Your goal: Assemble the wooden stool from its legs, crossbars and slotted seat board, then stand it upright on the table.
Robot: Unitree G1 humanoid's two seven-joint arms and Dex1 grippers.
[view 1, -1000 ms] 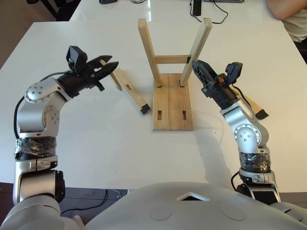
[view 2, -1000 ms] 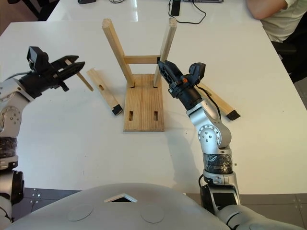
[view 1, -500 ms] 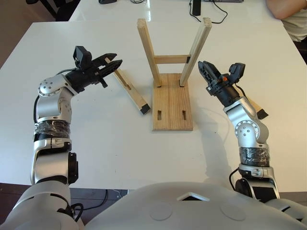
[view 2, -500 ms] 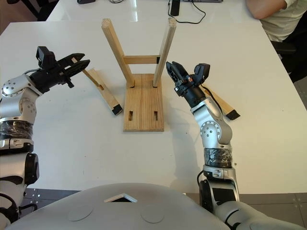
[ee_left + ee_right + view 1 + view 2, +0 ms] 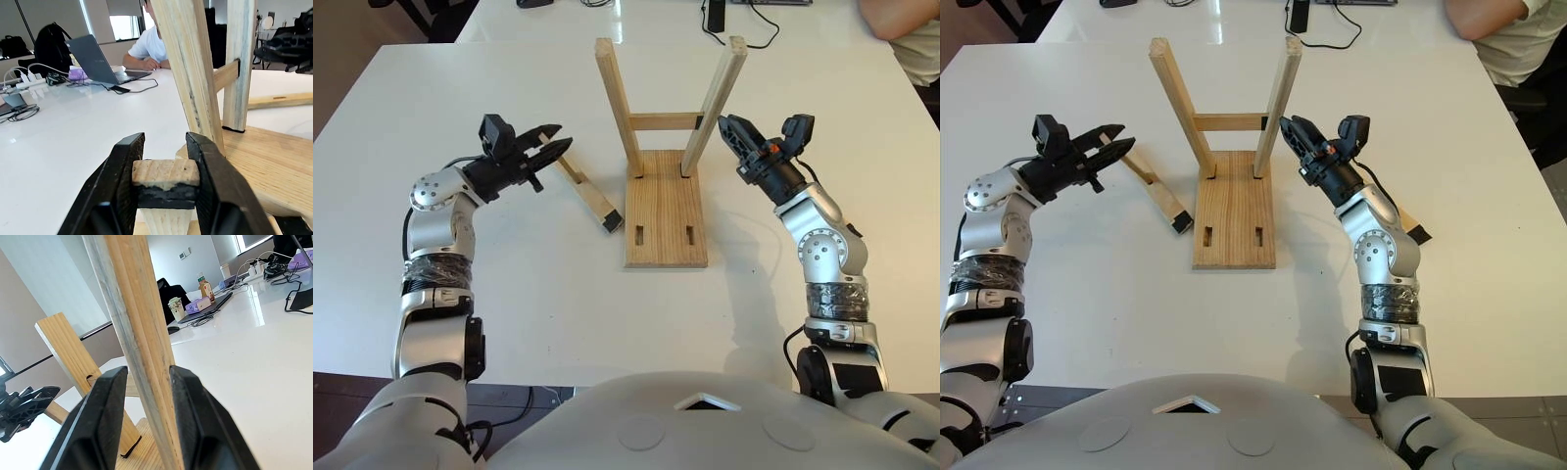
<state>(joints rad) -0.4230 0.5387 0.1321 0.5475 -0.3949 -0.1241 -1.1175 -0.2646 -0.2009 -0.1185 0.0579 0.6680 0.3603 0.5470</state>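
Note:
The slotted seat board (image 5: 666, 225) lies flat mid-table. Two legs stand in it, the left leg (image 5: 617, 108) and the right leg (image 5: 715, 103), joined by a crossbar (image 5: 661, 121). A loose leg (image 5: 592, 201) lies left of the board. My left gripper (image 5: 563, 137) is shut on a second, thin crossbar (image 5: 166, 174), whose lower end (image 5: 570, 172) rests against that loose leg. My right gripper (image 5: 726, 127) is open at the right leg's mid-height, and the leg shows in the gap between its fingers (image 5: 112, 421). Another loose leg (image 5: 1412, 231) lies behind my right arm.
A black device with cables (image 5: 713, 15) sits at the table's far edge. A person's arm (image 5: 901, 20) rests at the far right corner. A laptop (image 5: 98, 56) stands on a farther table. Bare white tabletop (image 5: 558, 294) spreads in front of the board.
My left gripper carried the thin crossbar rightward and down onto the loose leg, its elbow tucking in. My right gripper came down along the right upright leg and drew away from it.

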